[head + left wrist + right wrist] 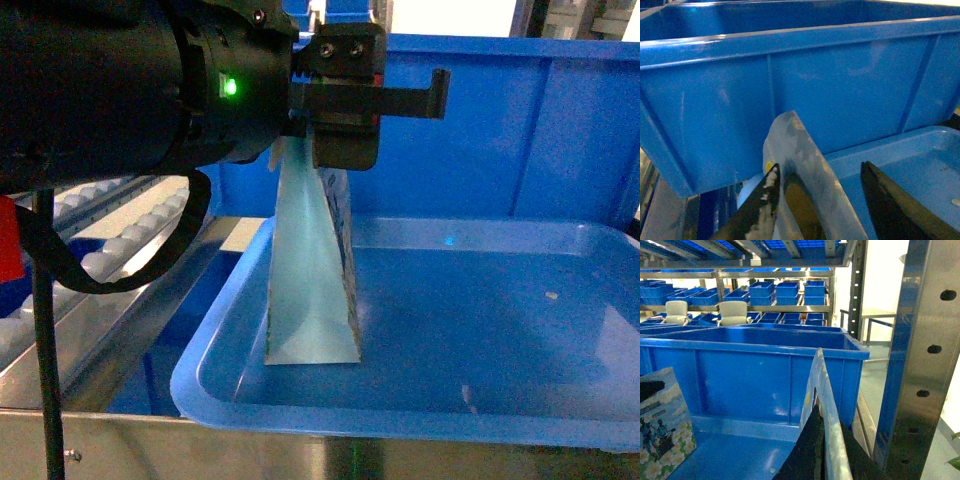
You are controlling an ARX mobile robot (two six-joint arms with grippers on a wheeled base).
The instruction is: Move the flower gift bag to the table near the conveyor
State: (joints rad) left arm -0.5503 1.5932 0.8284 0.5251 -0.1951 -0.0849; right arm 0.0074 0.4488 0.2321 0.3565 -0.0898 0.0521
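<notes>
Nearest, the left pincer [335, 140] pinches the top edge of the flower gift bag [310, 290], which stands in a shallow blue tray [480, 400]. Lift straight up to clear the tray lip and the blue bin [520, 130] behind; the right pincer's state I cannot tell

Flower gift bags: one [312, 275]
Shallow blue trays: one [470, 405]
Deep blue bins behind the tray: one [520, 120]
Roller conveyors: one [110, 235]
</notes>
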